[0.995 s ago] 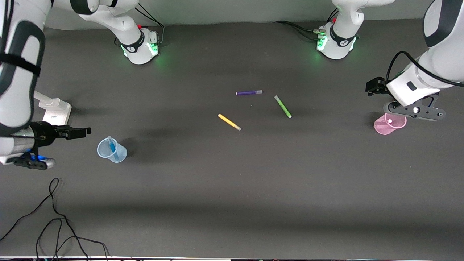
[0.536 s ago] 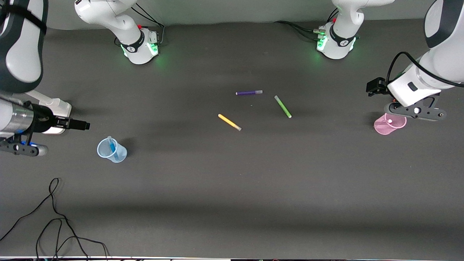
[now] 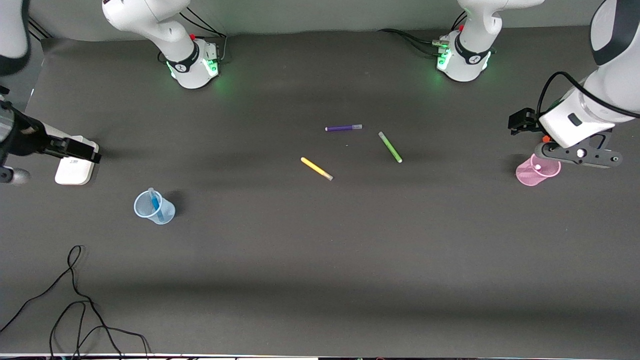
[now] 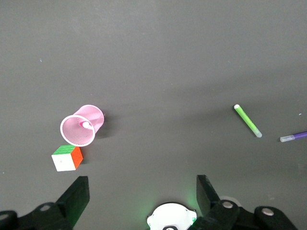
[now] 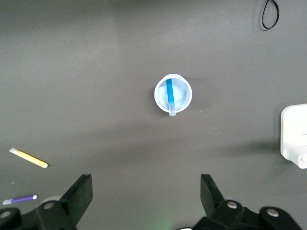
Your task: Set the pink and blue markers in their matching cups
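With both colours already in their cups, the sorting job looks all but finished. The blue marker point(image 3: 154, 203) leans inside the pale blue cup point(image 3: 162, 214), low in the middle band of the front view toward the right arm's end of the table. The pink marker point(image 3: 537, 165), only its pale cap showing, stands in the pink cup point(image 3: 527, 176) at the left arm's end.

The left gripper point(image 4: 141, 191) hangs high over the table, well clear of the pink cup, jaws spread wide and holding nothing. A colour-faced puzzle cube point(image 4: 67, 158) sits just beside that cup. The right gripper point(image 5: 146, 196), equally wide open and empty, hovers at the very edge of the front view near a white block point(image 3: 75, 169), with the blue cup well clear of its fingers.

The purple marker point(image 3: 343, 128), green marker point(image 3: 390, 147) and yellow marker point(image 3: 316, 168) lie loose at the centre of the table point(image 3: 320, 260), none of them part of the job.

By my reckoning the placing step is complete. Both arms are already clear of the cups, the left one well away from the pink rim.
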Controlling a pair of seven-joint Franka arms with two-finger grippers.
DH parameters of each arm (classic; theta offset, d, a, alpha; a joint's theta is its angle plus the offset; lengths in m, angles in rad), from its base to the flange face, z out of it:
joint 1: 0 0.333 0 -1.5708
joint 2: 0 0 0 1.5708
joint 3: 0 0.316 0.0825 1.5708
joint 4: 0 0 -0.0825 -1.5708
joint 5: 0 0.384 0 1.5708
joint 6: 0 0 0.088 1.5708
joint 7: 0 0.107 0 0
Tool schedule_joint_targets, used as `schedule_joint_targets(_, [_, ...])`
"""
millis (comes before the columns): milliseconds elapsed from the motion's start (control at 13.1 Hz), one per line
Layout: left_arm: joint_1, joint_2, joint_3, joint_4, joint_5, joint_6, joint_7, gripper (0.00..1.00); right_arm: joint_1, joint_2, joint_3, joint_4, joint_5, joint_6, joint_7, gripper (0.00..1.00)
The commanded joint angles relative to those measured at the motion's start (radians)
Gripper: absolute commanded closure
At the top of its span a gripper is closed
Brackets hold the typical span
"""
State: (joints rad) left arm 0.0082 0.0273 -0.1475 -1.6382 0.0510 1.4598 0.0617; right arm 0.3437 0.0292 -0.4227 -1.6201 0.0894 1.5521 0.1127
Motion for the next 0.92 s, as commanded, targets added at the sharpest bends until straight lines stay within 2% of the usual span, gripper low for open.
schedule_joint_targets(0, [-0.002,0.019,0.000,0.087,0.007,-0.018,-0.019,0.01,-0.188,-0.051,0.192,-0.040,-0.027,0.028,0.019,0.00])
schedule_joint_targets(153, [-0.002,0.020,0.000,0.165,0.012,-0.056,-0.016,0.01,-0.328,-0.052,0.328,-0.037,-0.027,0.028,0.016,0.00])
schedule_joint_targets(306, [0.006,0.036,0.000,0.160,0.015,-0.064,0.007,0.01,-0.397,-0.054,0.389,-0.037,-0.027,0.029,0.015,0.00])
schedule_joint_targets(459, [0.038,0.056,0.000,0.161,0.004,-0.067,0.038,0.01,-0.420,-0.051,0.410,-0.040,-0.027,0.032,0.013,0.00])
schedule_joint_targets(842, [0.041,0.054,-0.001,0.152,0.004,-0.068,0.023,0.01,-0.411,-0.028,0.409,-0.026,-0.030,0.029,0.015,0.00])
